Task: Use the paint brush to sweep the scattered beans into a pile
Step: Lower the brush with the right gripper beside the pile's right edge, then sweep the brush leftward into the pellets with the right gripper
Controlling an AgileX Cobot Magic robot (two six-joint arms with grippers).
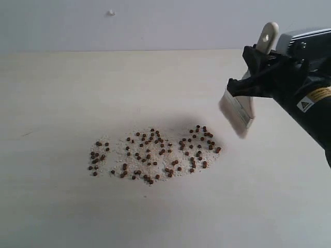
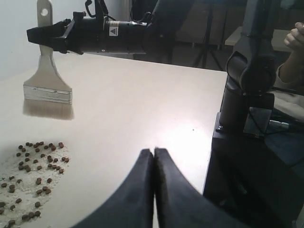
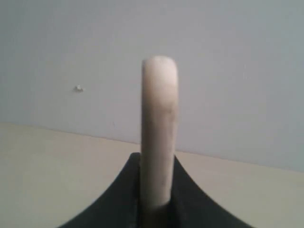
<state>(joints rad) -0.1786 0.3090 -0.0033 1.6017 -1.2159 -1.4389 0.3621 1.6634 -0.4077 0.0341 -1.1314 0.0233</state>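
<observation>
Reddish-brown beans [image 1: 155, 155] lie scattered in a broad patch with whitish crumbs on the pale table; part of the patch shows in the left wrist view as beans [image 2: 33, 171]. The paint brush [image 1: 239, 111] hangs in the air to the right of the beans, bristles down and clear of the table, its handle [image 3: 159, 128] clamped in my right gripper [image 1: 253, 77]. The same paint brush [image 2: 47, 90] appears in the left wrist view. My left gripper [image 2: 153, 151] is shut on nothing, over bare table away from the beans. No compact pile shows.
The table [image 1: 62, 103] runs back to a plain grey wall. In the left wrist view a black arm base [image 2: 249, 95] stands past the table's edge, with a person's hand [image 2: 294, 38] behind it.
</observation>
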